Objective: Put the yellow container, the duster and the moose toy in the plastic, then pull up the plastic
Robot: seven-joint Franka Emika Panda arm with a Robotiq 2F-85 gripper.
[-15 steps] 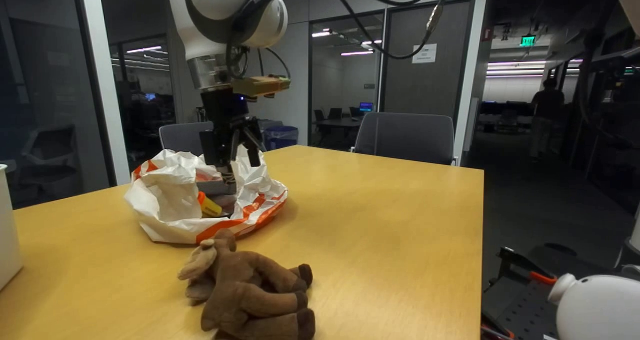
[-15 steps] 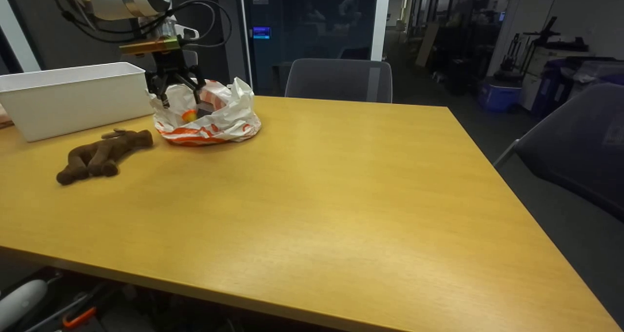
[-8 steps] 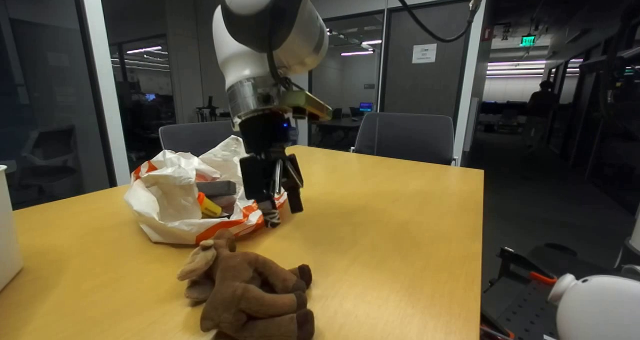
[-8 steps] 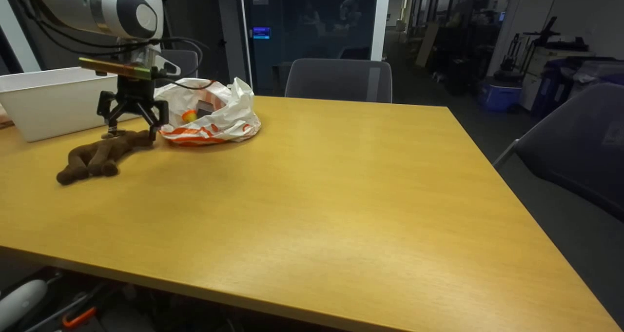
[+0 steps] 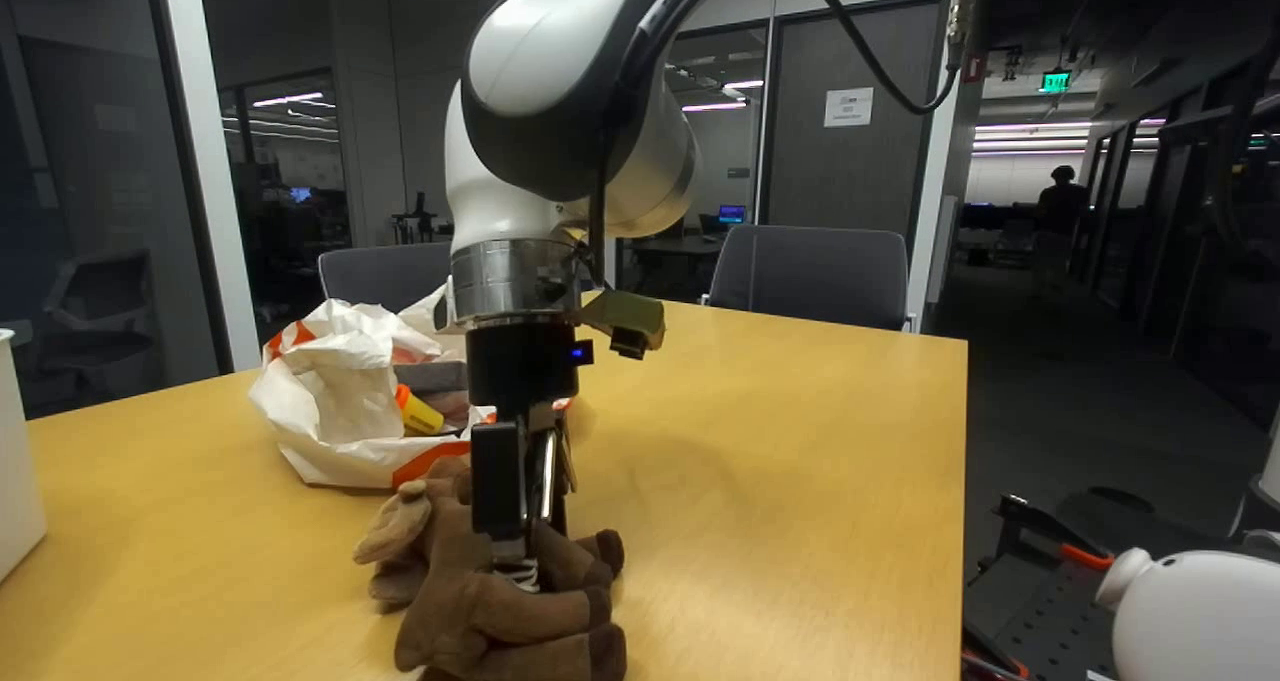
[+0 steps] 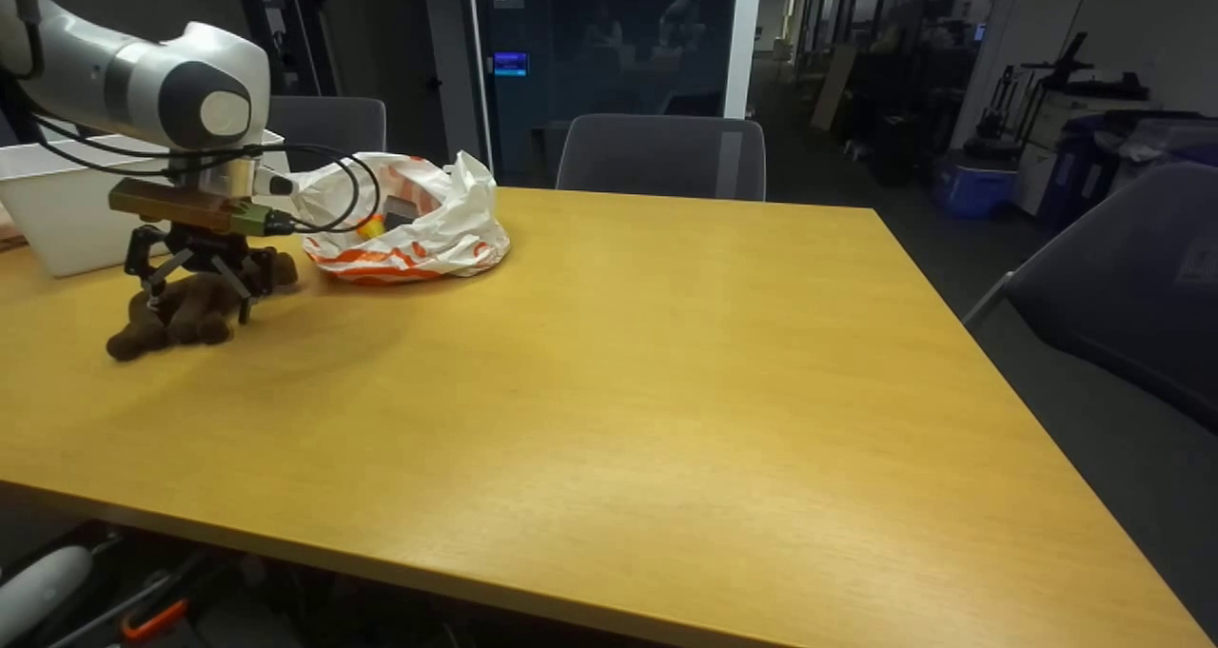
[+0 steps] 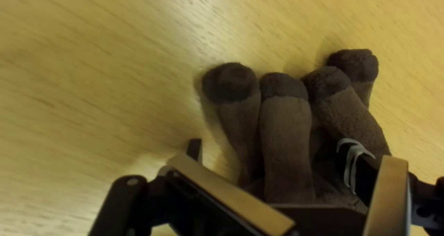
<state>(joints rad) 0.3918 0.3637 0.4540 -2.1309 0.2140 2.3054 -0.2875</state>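
Nearest in an exterior view, the moose toy [image 5: 470, 611] lies on its side on the table [image 5: 760, 481], just beside the plastic [image 5: 330, 391]. The gripper [image 6: 198, 305] points down over the toy, spread wide; in the wrist view two of the toy's legs lie between its fingers [image 7: 362, 177]. Whether the fingers press on the plush, I cannot tell. A white box [image 5: 18, 471] stands near the plastic. Inside the plastic lie the yellow container [image 5: 421, 417], orange at one end, and the grey duster [image 5: 430, 376]. The orange-red print on the plastic cannot be read. Well beyond the plastic, a paper notice [image 5: 848, 107] on a door [image 5: 860, 181] is too small to read; farther off glows a green EXIT sign [image 5: 1055, 82]. A second ago the gripper stood over the plastic, equally spread; now it is down at the toy, which has barely shifted.
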